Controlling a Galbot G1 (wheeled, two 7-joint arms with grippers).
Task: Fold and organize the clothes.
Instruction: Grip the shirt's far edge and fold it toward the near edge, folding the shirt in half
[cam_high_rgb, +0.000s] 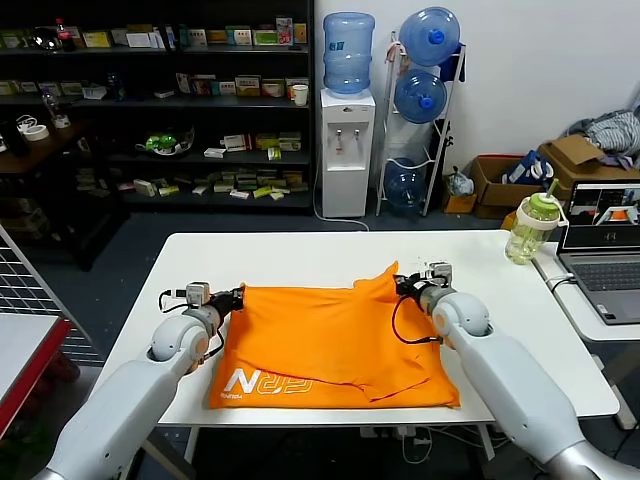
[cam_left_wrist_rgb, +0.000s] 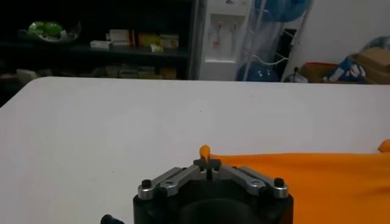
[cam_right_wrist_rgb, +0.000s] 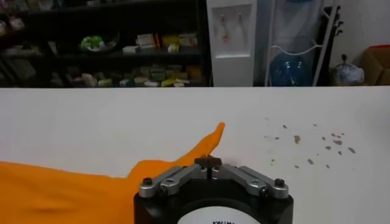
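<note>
Lying mostly flat on the white desk (cam_high_rgb: 330, 250), the orange T-shirt (cam_high_rgb: 335, 345) looks already doubled over at least once, with its white lettering (cam_high_rgb: 268, 382) showing along the near edge and a loose fold running across the right half, so I judge the folding to be partway through rather than finished. Both arms are at work on the far edge: the left gripper (cam_high_rgb: 238, 296) has its jaws pressed together on the shirt's far left corner, a small nub of orange fabric poking up between them in the left wrist view, and the right gripper (cam_high_rgb: 403, 287) is likewise pinching the far right corner, which stands up in a little peak. What seems left is to carry that far edge over toward the near one, smooth it, and set the bundle tidily. As for containers, a green-lidded bottle (cam_high_rgb: 530, 228) stands at the desk's right end; its contents cannot be told. Blue water jugs (cam_high_rgb: 349, 52) sit on the dispenser behind.
</note>
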